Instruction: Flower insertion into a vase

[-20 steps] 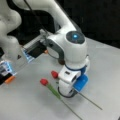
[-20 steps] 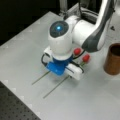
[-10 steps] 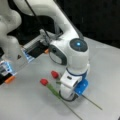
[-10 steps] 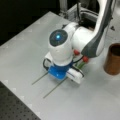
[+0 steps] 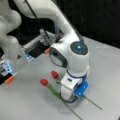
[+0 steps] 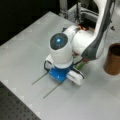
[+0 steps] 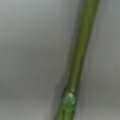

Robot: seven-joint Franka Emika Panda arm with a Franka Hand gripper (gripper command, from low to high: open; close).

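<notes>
The gripper (image 5: 68, 98), fully open, sits low over two flowers (image 5: 50, 86) lying flat mid-bench, stems running diagonally beneath it, while the vase (image 6: 113, 59) stands apart near the bench's edge.

Arm: white, bent over, wrist pointing straight down in both front views.
Gripper (image 5: 67, 98): low at the surface, fingers visible beneath the head (image 6: 61, 48).
</notes>
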